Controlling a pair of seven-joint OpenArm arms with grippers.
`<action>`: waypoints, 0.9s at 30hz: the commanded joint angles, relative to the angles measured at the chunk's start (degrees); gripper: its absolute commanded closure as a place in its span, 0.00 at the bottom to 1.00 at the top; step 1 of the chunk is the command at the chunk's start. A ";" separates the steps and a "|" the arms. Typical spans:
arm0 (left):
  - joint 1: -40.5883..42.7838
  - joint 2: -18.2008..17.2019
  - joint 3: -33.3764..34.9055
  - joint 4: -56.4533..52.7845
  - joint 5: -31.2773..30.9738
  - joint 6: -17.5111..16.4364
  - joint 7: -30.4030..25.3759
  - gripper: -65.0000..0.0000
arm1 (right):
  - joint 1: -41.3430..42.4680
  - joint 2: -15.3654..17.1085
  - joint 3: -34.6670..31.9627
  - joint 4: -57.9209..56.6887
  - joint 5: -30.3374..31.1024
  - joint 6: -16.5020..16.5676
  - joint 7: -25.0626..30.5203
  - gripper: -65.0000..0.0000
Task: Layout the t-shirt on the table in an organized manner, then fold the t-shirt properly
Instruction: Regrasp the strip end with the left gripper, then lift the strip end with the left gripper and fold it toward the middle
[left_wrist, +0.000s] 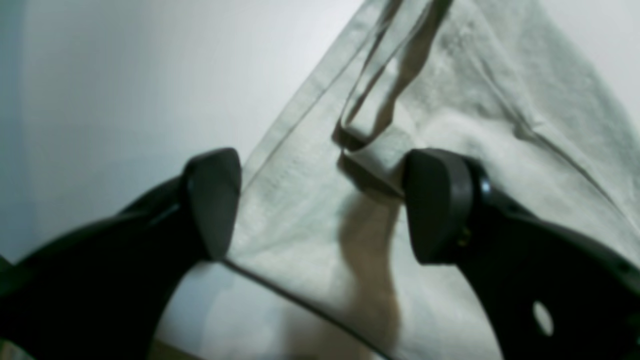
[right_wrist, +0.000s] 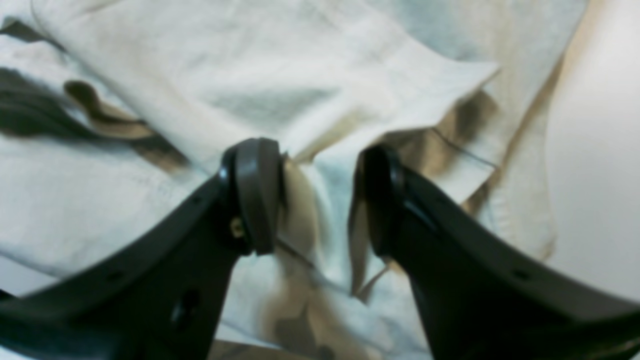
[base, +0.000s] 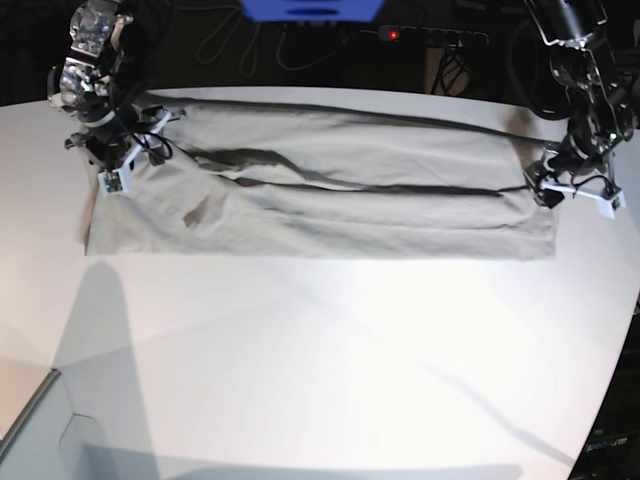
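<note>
T-shirt (base: 330, 190) between both tools

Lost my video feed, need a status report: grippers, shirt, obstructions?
Left gripper open over the hem edge. Right gripper fingers part-closed around a bunched fold. T-shirt stretched lengthwise on table, creased. Nothing in the way.
</note>
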 joint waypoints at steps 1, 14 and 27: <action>-0.26 -0.82 -0.19 0.61 -0.07 -0.29 -0.43 0.25 | 0.17 0.68 0.19 0.89 0.57 1.06 0.99 0.57; -0.79 -0.82 -0.54 -4.75 0.36 -12.86 -0.60 0.83 | 0.00 1.38 0.54 0.89 0.57 1.06 0.99 0.57; 2.81 0.06 -0.19 11.60 0.36 -12.68 -0.07 1.00 | 0.09 1.38 0.54 0.89 0.57 1.06 0.99 0.57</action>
